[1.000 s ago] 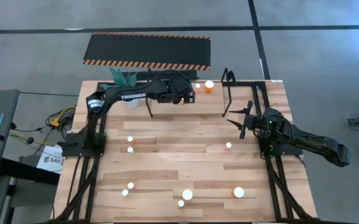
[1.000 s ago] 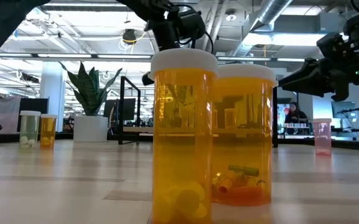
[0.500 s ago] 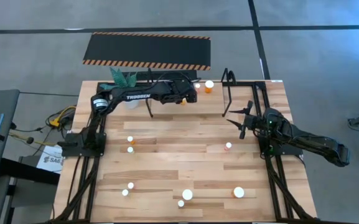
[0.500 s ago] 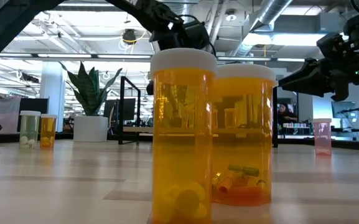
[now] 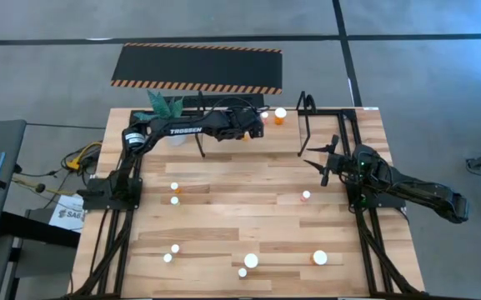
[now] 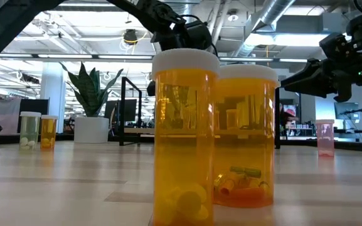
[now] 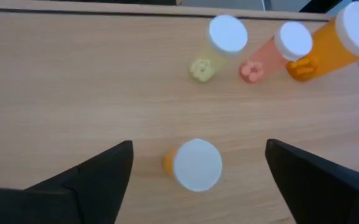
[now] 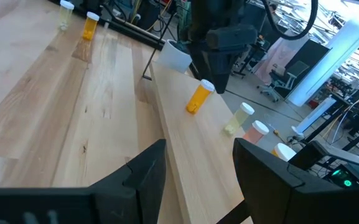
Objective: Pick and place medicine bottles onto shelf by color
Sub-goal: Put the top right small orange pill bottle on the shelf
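The shelf [image 6: 130, 110] is largely masked in the low view by two big orange bottles [image 6: 185, 138], the left one cut off at the lower edge. In the high view, some bottles [image 5: 174, 200] on the counter [image 5: 248, 208] are too small for body colours to be told, and the left end effector [image 5: 255, 127] hides the bottle beneath it.

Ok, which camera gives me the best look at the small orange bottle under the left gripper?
The left wrist view: the small orange bottle stands upright between the open left gripper's fingers, untouched. The right wrist view shows it from the side, below that gripper. The high view hides most of it under the arm. In the low view I cannot pick it out.
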You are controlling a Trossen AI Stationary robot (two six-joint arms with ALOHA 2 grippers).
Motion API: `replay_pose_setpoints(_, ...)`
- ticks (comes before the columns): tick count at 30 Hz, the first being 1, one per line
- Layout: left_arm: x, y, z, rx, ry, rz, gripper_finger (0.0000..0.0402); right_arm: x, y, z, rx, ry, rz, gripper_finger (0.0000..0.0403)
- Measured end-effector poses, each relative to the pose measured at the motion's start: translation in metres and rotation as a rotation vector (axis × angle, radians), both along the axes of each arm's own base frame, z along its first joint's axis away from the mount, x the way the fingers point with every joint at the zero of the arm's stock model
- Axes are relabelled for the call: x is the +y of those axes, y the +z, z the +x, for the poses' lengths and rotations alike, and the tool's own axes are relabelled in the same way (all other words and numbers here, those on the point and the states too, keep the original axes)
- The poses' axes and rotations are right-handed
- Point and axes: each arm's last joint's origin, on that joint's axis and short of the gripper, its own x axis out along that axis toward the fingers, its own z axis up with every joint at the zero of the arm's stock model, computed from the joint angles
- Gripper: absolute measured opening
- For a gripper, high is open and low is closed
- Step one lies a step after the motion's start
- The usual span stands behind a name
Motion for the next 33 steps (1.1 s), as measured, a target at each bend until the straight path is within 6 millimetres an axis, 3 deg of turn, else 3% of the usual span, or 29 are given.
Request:
replay_pose_setpoints(3,0.000,-0.002,0.001,0.006,0.001,-0.001,0.0315,0.000,0.000,0.000,0.000,0.000,0.000,0.0207)
replay_pose_setpoints(10,0.004,-0.032,0.009,0.039,-0.005,-0.039,0.0249,0.000,0.000,0.000,-0.002,-0.003,-0.002,0.0207)
replay_pose_setpoints(22,0.007,-0.033,0.010,0.036,0.014,-0.016,0.0210,0.000,0.000,0.000,-0.003,-0.003,-0.002,0.0207)
replay_pose_setpoints(33,0.007,-0.033,0.010,0.037,0.018,-0.016,0.0147,0.000,0.000,0.000,-0.003,-0.003,-0.002,0.0207)
